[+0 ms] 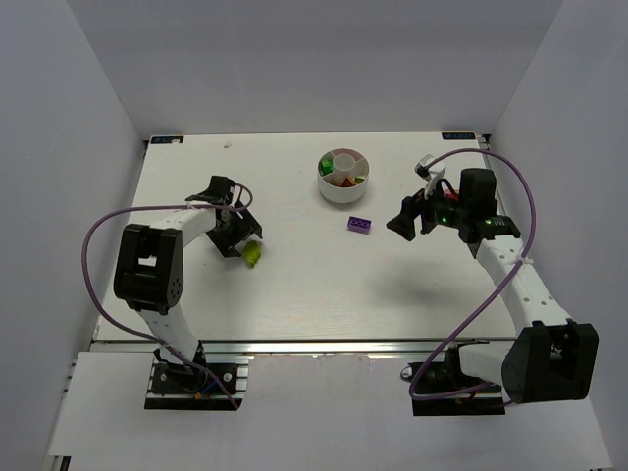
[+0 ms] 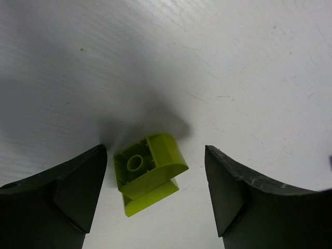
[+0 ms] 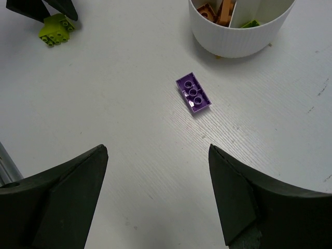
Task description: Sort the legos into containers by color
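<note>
Lower centre, left wrist view: left fingers (image 2: 78, 187) wide, straddling yellow-green lego (image 2: 148, 171) | right fingers (image 3: 67, 192) wide, empty | advise: centre before closing.

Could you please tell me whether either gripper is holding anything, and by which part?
Nothing is held. The left gripper is open around the yellow-green brick on the table; the right gripper is open and empty.

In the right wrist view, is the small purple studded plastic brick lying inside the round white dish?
No, the small purple brick lies on the white table, apart from the round white ribbed dish.
</note>
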